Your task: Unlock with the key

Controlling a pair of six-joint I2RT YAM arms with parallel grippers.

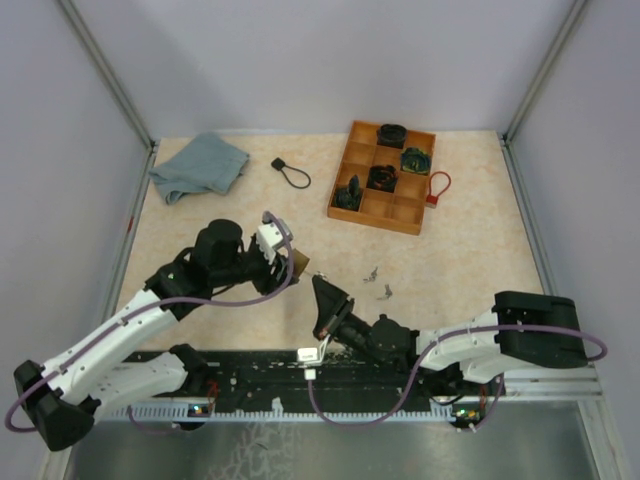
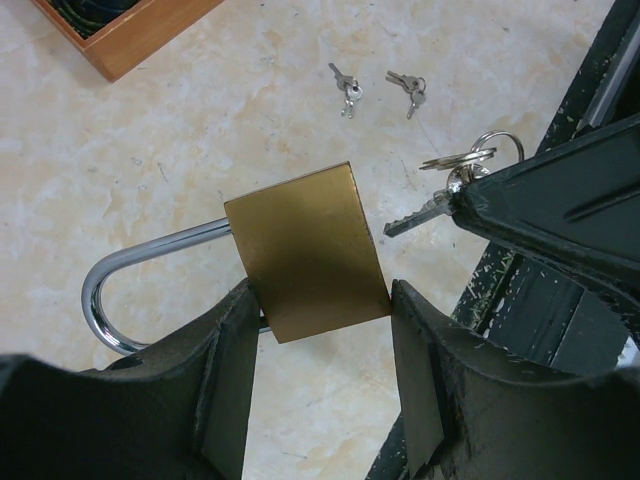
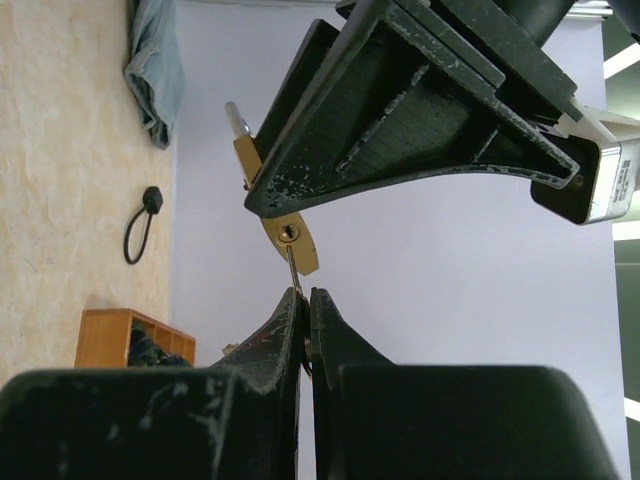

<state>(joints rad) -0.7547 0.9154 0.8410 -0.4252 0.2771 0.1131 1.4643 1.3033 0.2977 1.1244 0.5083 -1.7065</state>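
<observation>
A brass padlock with a chrome shackle is held off the table, my left gripper shut on its body. In the top view the left gripper and padlock are left of centre. My right gripper is shut on a silver key that points at the padlock's keyhole. From the left wrist, the key carries a ring, and its tip is just short of the lock's edge. I cannot tell whether it is in the keyhole.
Two loose key sets lie on the table past the grippers. A wooden compartment tray with locks stands at the back, a red lock beside it. A blue cloth and a black cable lock lie back left.
</observation>
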